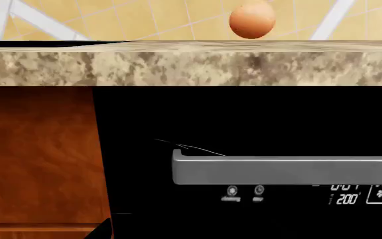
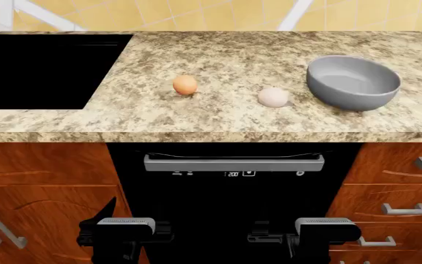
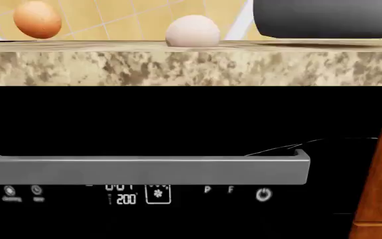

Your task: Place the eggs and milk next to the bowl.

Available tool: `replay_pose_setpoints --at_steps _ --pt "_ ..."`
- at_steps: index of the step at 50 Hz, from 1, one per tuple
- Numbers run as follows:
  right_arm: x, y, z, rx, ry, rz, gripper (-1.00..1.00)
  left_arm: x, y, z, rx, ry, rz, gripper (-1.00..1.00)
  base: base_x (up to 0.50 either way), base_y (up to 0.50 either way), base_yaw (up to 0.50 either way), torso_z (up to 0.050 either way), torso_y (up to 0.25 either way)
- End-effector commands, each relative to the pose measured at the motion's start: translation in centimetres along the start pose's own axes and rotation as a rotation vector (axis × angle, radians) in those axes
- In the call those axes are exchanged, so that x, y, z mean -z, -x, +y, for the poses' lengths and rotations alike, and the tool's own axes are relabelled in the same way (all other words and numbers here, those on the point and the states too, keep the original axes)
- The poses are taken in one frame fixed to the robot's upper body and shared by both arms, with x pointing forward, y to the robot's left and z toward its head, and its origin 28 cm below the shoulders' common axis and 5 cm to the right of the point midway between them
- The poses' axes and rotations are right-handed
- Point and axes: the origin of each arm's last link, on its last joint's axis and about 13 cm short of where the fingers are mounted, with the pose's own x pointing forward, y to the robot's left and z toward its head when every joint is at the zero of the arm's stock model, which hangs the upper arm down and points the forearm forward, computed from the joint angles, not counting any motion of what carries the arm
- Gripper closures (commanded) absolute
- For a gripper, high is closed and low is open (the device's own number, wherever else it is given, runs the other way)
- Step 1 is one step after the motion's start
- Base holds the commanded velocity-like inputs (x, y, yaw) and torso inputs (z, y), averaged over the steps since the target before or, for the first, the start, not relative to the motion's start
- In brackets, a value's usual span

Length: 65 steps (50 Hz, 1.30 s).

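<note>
The orange-brown egg (image 2: 185, 84) lies on the speckled counter, left of the pale egg (image 2: 273, 97). The grey bowl (image 2: 353, 82) stands just right of the pale egg, a small gap between them. The milk jug is out of view. My left gripper (image 2: 125, 216) and right gripper (image 2: 322, 217) hang low in front of the black oven, well below the counter edge; their fingers are lost against the black door. The left wrist view shows the orange egg (image 1: 252, 20). The right wrist view shows both eggs (image 3: 192, 31) and the bowl (image 3: 327, 20).
A black sink (image 2: 42, 69) is set in the counter at the left. The oven's grey handle (image 2: 233, 163) runs below the counter edge. Wooden cabinets with drawer handles (image 2: 405, 209) flank it on both sides. A tiled wall (image 2: 196, 14) stands behind.
</note>
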Motion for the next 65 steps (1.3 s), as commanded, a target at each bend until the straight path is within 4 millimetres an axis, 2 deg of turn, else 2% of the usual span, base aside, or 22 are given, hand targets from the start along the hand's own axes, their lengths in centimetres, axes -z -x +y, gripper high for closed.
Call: replay_pose_setpoints --at_steps 1,17,27,33,41,55,65 --pt "0.0 0.0 0.0 -0.001 0.003 0.001 -1.00 0.0 0.1 0.0 0.001 0.002 0.007 -1.00 0.00 0.00 0.00 0.000 0.000" --pt "0.0 0.1 0.0 -0.013 0.012 0.007 -1.00 0.2 0.3 -0.1 0.002 0.002 0.017 -1.00 0.00 0.00 0.00 0.000 0.000" --pt "-0.3 0.0 0.0 -0.012 0.018 -0.005 -1.00 -0.2 0.3 -0.2 0.007 0.001 -0.018 -1.00 0.00 0.00 0.00 0.050 0.000" --pt "-1.0 0.0 0.1 -0.022 0.037 -0.017 -1.00 -0.8 0.5 -0.2 0.016 -0.009 -0.021 -1.00 0.00 0.00 0.00 0.050 0.000" --pt "-3.1 0.5 0.0 -0.068 0.083 -0.013 -1.00 -3.0 1.4 -0.3 0.064 -0.006 -0.012 -1.00 0.00 0.00 0.00 0.050 0.000" --pt "-10.3 2.3 -0.5 -0.204 0.012 -0.068 -1.00 -8.3 1.5 0.7 0.218 0.003 0.015 -1.00 0.00 0.00 0.00 0.050 0.000" --pt "-14.0 2.6 -0.9 -0.265 0.094 -0.024 -1.00 -11.1 1.0 1.0 0.264 0.029 0.049 -1.00 0.00 0.00 0.00 0.033 0.000"
